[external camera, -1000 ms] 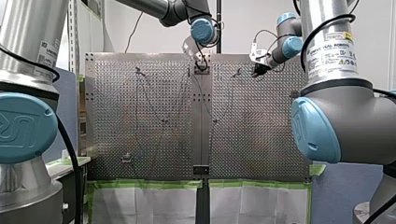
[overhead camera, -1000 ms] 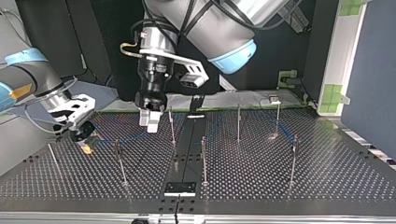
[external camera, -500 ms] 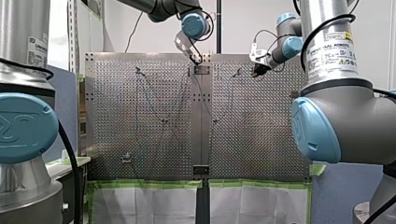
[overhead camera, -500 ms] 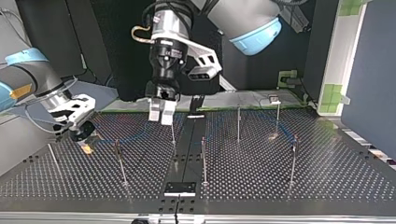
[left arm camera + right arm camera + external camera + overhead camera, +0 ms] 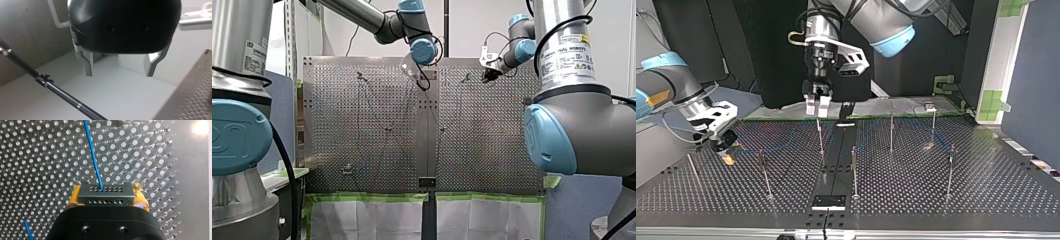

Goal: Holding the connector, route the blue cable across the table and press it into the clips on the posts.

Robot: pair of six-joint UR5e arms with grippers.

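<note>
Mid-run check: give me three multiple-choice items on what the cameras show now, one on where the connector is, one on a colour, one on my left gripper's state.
1. Where is the connector?
A. loose on the table
B. between my right gripper's pads
C. clipped on a post

2. What colour is the cable leaving it?
A. red
B. blue
C. white

3. How is my left gripper?
A. shut on the cable
B. shut on nothing
C. open, nothing between its fingers

Answers:
1 B: the right wrist view shows the grey block clamped between the yellow pads.
2 B: a blue line runs from its face out over the perforated table.
3 C: the left wrist view shows a wide, bare gap between the metal fingers.
</note>
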